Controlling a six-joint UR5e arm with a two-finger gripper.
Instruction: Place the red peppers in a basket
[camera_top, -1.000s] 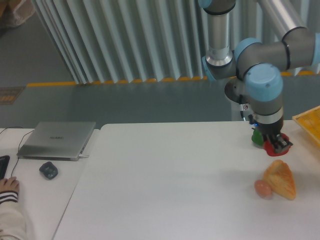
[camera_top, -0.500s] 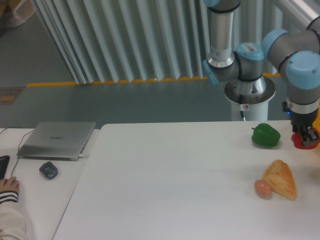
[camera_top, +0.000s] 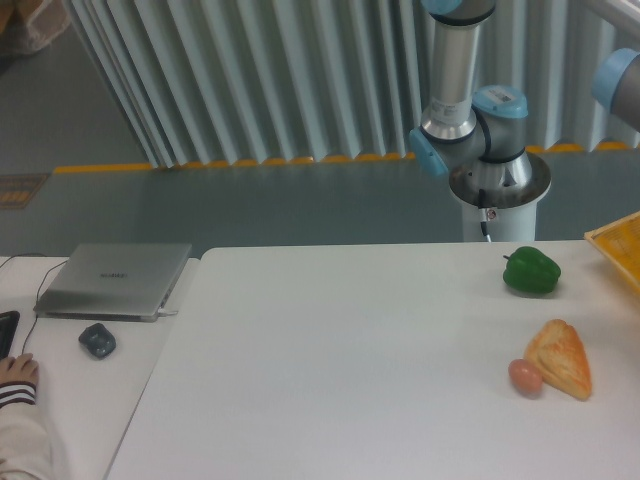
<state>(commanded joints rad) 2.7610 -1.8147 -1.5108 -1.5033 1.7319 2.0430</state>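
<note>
Gone from view since half a second ago are both the gripper and the red pepper it carried past the surface's right edge, toward the basket (camera_top: 618, 246), whose corner shows there. Whether the gripper is clenched or released cannot be told, nor whether the pepper is in the basket yet (probably close). Near the right edge sit a green pepper (camera_top: 531, 271), a bread wedge (camera_top: 561, 359) and a small ball (camera_top: 525, 376). A laptop (camera_top: 115, 279) and mouse (camera_top: 97, 340) lie on the left side; behind, ribbed wall panels (camera_top: 250, 80) and a yellow floor line (camera_top: 230, 162).
</note>
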